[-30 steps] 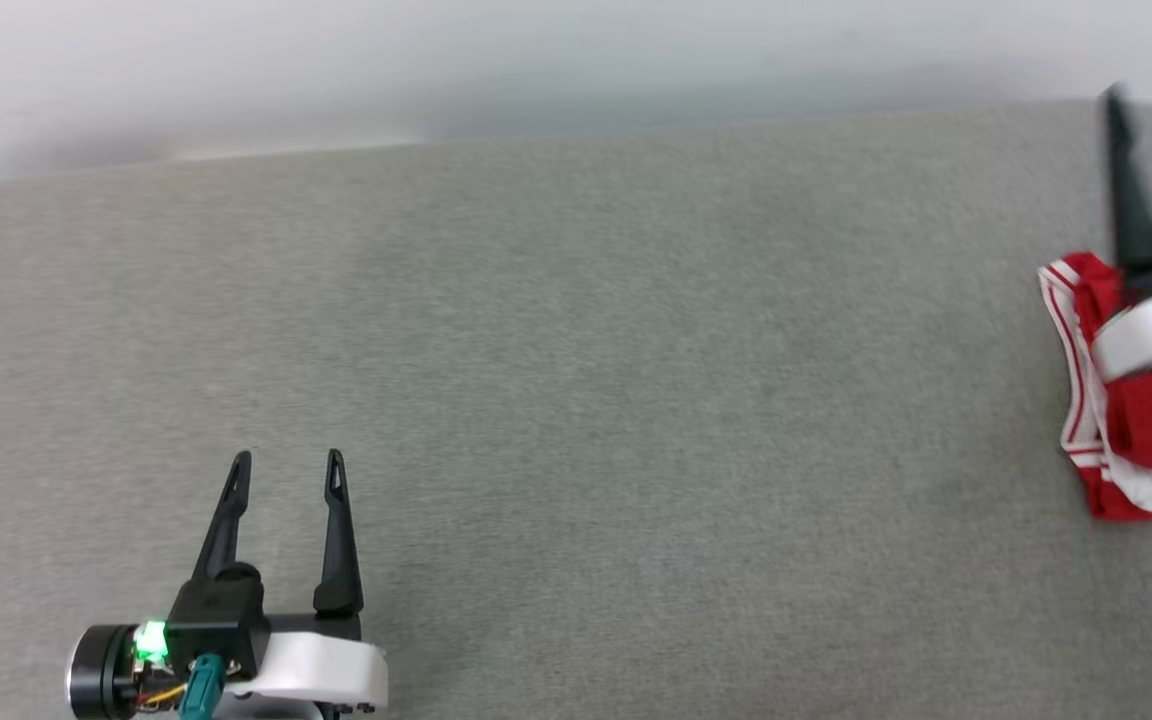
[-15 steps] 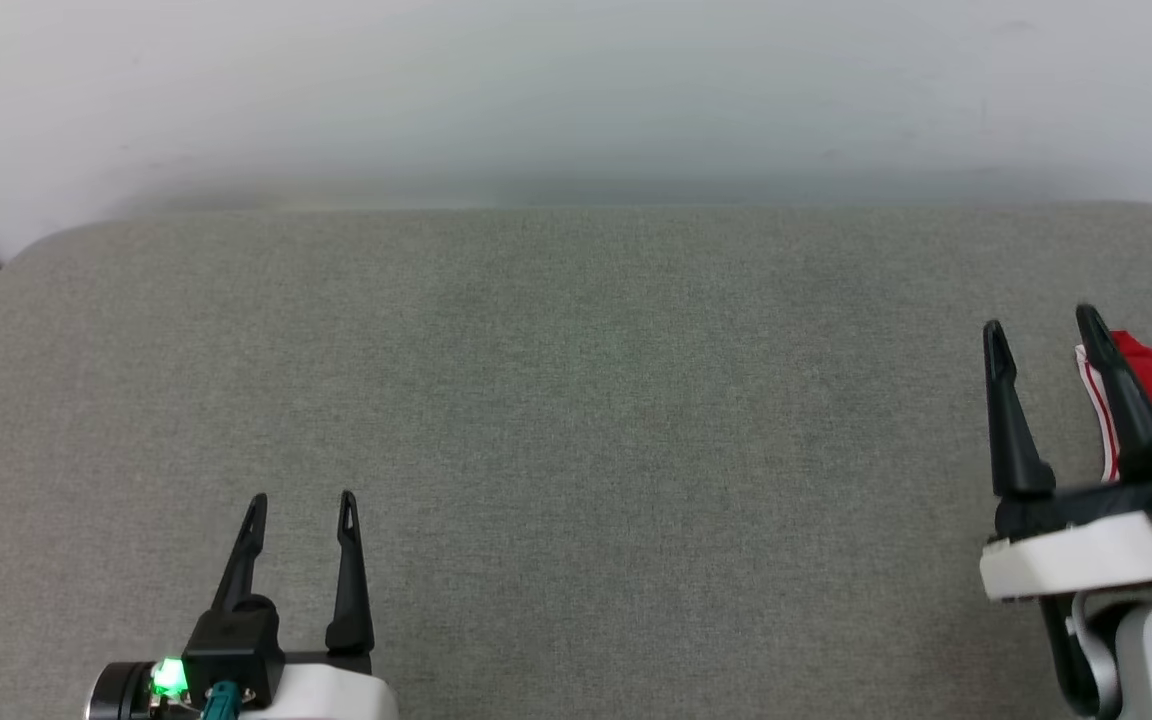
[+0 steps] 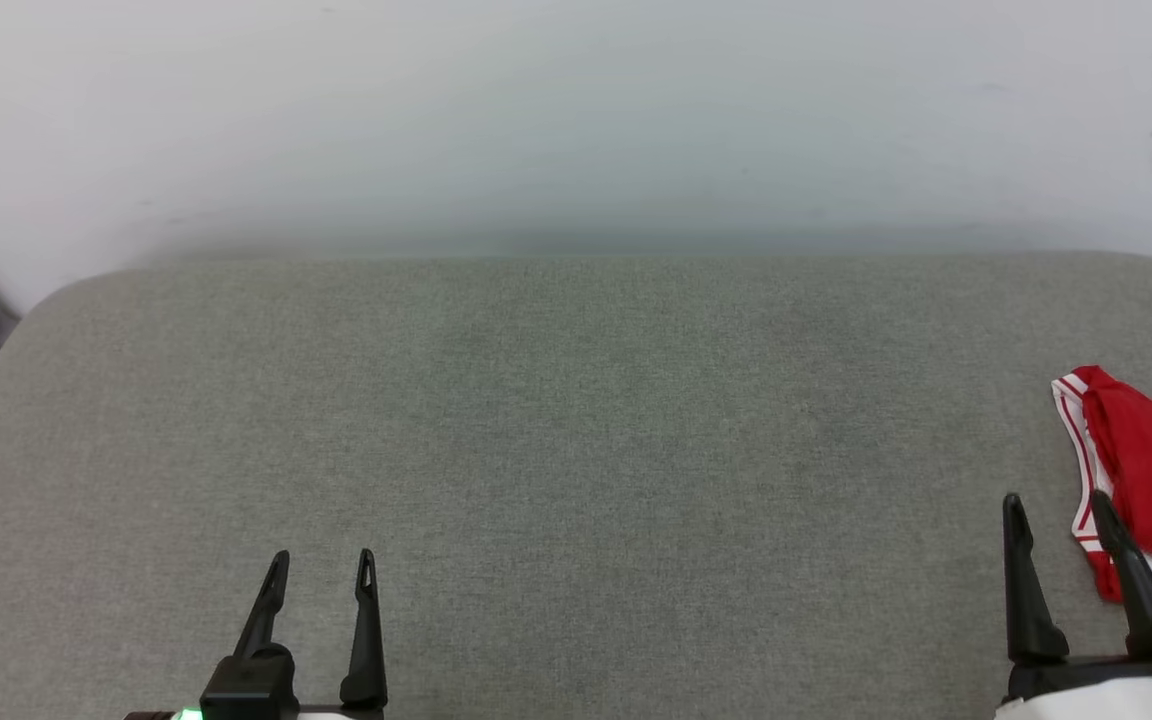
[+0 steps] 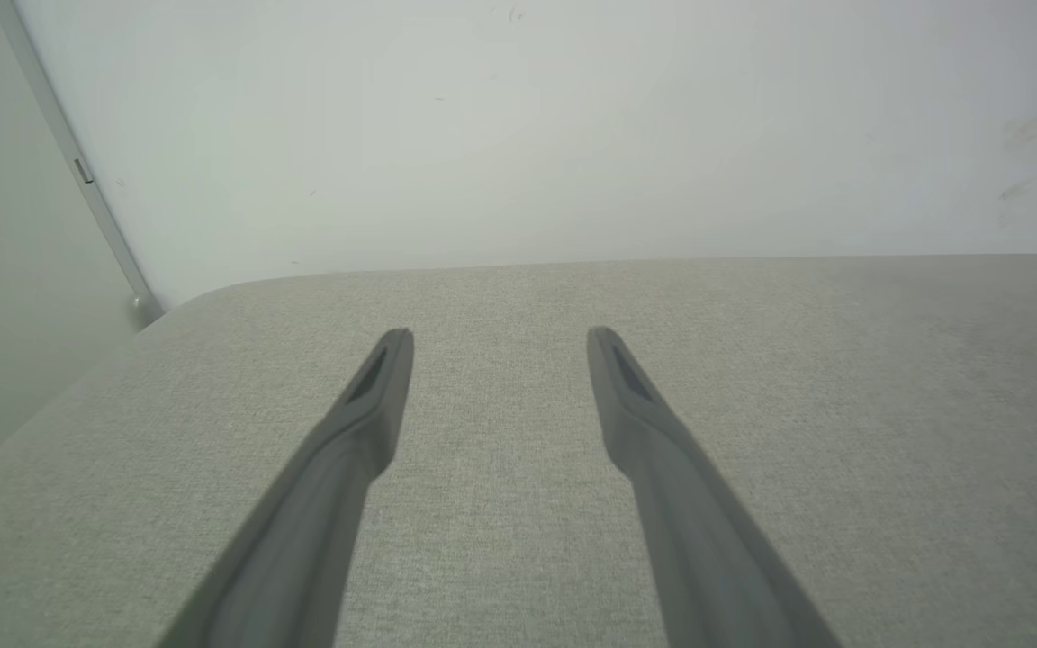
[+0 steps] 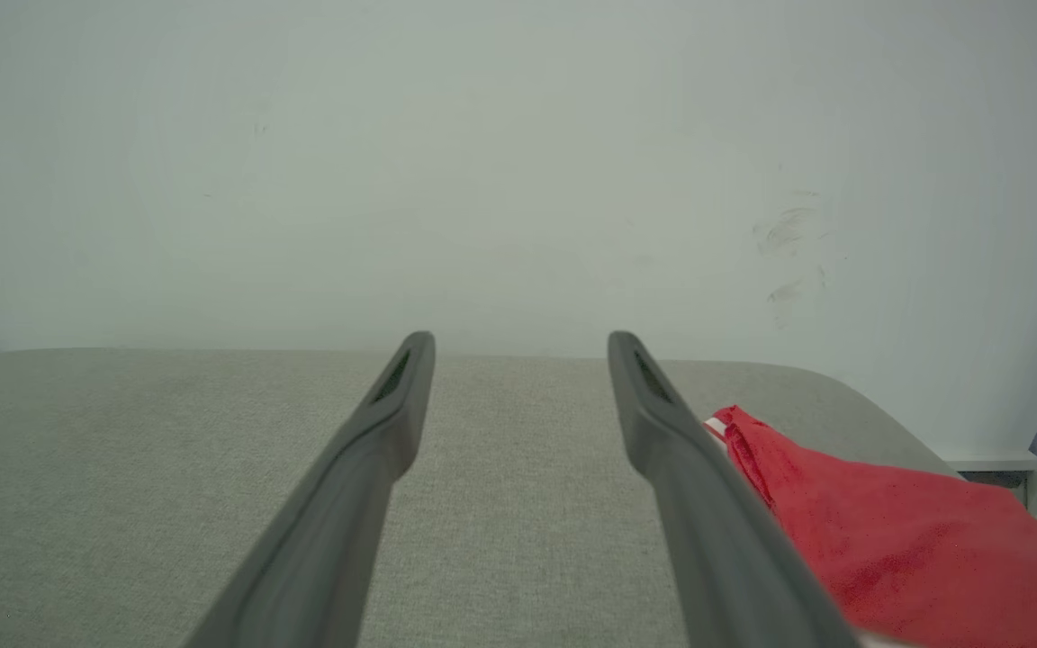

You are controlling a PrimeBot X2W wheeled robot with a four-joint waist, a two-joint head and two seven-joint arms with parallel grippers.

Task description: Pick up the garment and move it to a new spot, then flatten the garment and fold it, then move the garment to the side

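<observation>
**Right gripper pulled back from the garment**

The right gripper (image 3: 1055,499), which a second before had lain across the garment (image 3: 1151,470), had come away from it and sat low at the right of the head view. Its nearer finger stood just beside the cloth's left edge. The head camera had also swung over that second, so most of the shift in the picture was not movement of things. The left gripper (image 3: 324,555) had kept its place at the lower left.

Both pairs of fingers stood wide apart and held nothing. The left wrist view showed the left gripper (image 4: 500,335) above bare grey cloth, and the right wrist view showed the right gripper (image 5: 520,338) with the garment (image 5: 888,540) just to its right.

The garment lay as a compact red bundle with white-and-red trim at the far right of the grey table (image 3: 576,450), partly cut off by the picture's edge. How neatly it was folded could not be told.

Judged from this, the folding and the move to the side looked done. Little seemed left beyond bringing the arms to rest.
</observation>
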